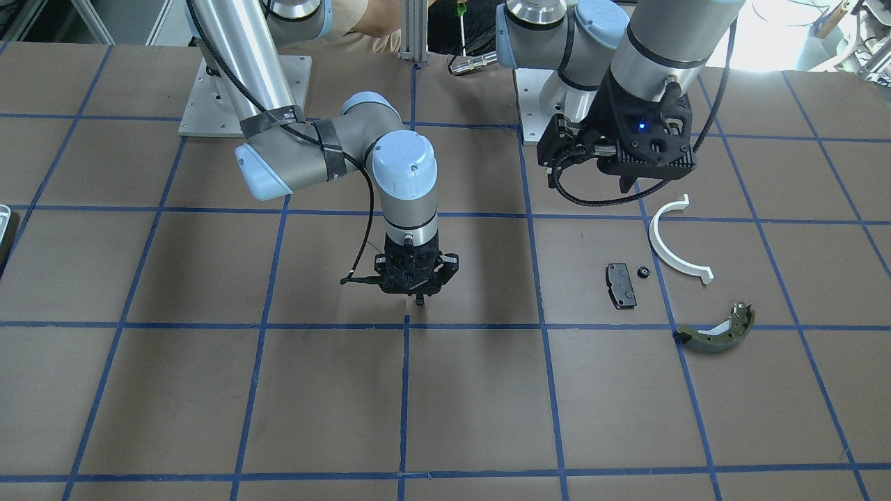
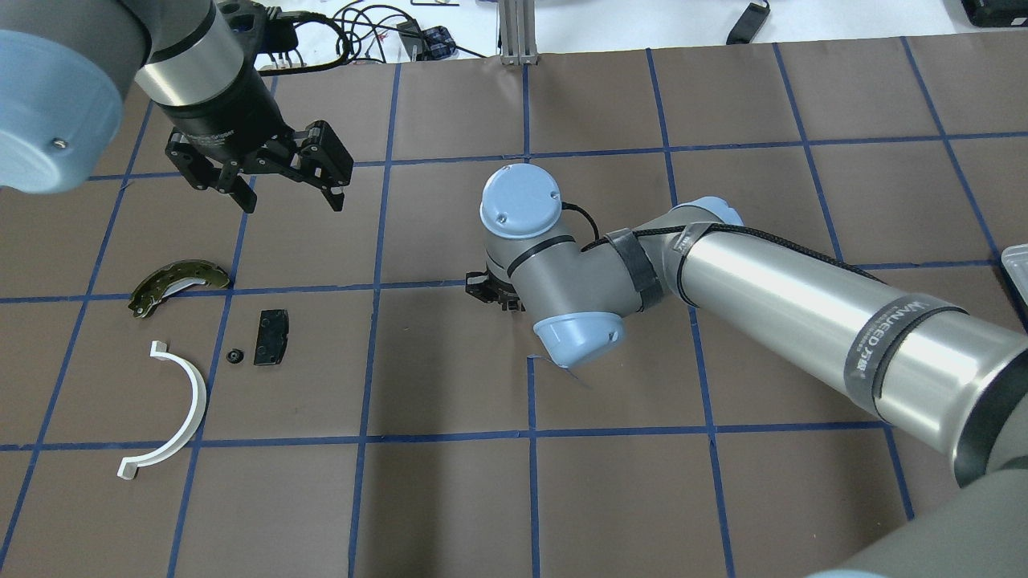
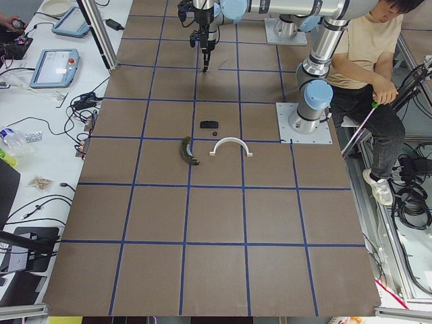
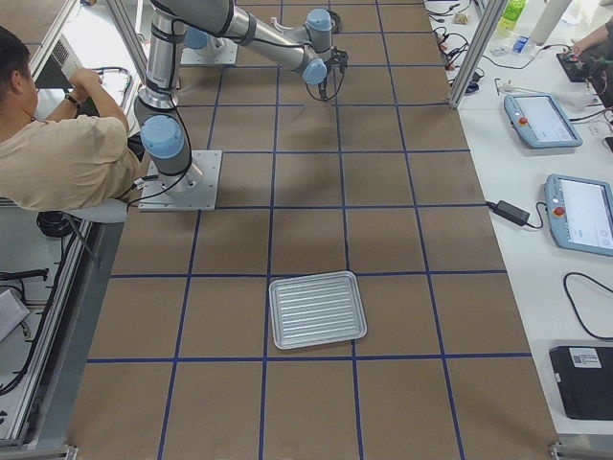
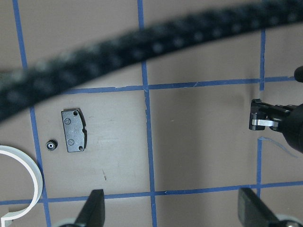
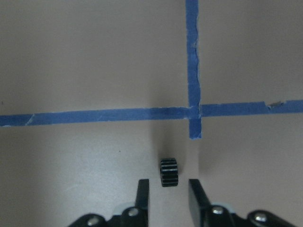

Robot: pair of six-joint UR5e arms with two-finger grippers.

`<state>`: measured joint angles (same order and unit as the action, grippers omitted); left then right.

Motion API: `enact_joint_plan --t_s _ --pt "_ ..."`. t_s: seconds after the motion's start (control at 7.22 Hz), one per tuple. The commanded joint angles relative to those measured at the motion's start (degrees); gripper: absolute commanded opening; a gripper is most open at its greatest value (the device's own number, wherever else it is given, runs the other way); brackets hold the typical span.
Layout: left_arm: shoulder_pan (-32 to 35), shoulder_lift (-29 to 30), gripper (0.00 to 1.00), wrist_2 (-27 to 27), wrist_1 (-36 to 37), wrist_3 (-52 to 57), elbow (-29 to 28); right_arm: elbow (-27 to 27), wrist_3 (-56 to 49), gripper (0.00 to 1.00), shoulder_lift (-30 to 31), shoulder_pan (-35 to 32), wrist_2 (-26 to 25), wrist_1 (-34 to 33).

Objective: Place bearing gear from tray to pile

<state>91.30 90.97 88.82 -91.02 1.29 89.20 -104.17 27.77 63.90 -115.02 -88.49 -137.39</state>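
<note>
Seemingly halfway there, the tiny black toothed bearing gear (image 6: 169,171) lies mid-table between the parted jaws of the right gripper (image 6: 168,189), off the pale ribbed tray (image 4: 316,309) yet well short of the pile of loose parts (image 2: 271,337).

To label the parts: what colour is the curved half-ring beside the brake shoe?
The half-ring is plain white; the overhead exterior view shows it best.

Front view looks steeply down at the desk (image 1: 445,417) from the side facing the arm bases; overhead from opposite. Both share the half-ring (image 1: 656,243), at 3 and 8 o'clock. Right wrist camera seems nearest.
</note>
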Motion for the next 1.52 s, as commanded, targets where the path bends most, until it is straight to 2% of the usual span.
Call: enact_joint_plan --t_s 0.0,0.28,0.55,0.69,0.97,1.11,1.25,1.39 --pt "0.02 1.12 1.0 0.04 0.05 -0.06 0.09 0.02 -2.96 1.0 3.05 2.25 -0.63 3.15" --pt "0.54 4.11 1.0 -0.57 0.83 -1.19 1.49 0.02 -15.32 1.0 8.13 9.42 -0.64 10.36" --pt "3.86 8.93 1.0 -0.58 14.41 -3.64 7.88 0.11 -27.98 1.0 13.59 17.43 -0.63 17.83" --pt "6.41 12.44 1.0 -0.49 20.82 -7.58 10.61 0.02 -30.12 1.0 14.92 19.11 -0.64 20.73" --pt "11.85 18.51 1.0 -0.31 28.67 -14.09 12.22 0.37 -34.34 1.0 15.89 20.53 -2.47 21.12" --pt "14.32 21.24 1.0 -0.75 29.57 -18.91 12.22 2.29 -34.44 1.0 17.47 23.58 -1.87 22.42" --pt "16.87 23.44 1.0 -0.84 32.02 -21.65 12.31 6.66 -34.45 1.0 18.35 25.44 -1.69 28.09" --pt "18.89 25.55 1.0 -0.84 35.78 -24.55 12.22 13.4 -33.31 1.0 18.01 25.72 -0.99 34.15"
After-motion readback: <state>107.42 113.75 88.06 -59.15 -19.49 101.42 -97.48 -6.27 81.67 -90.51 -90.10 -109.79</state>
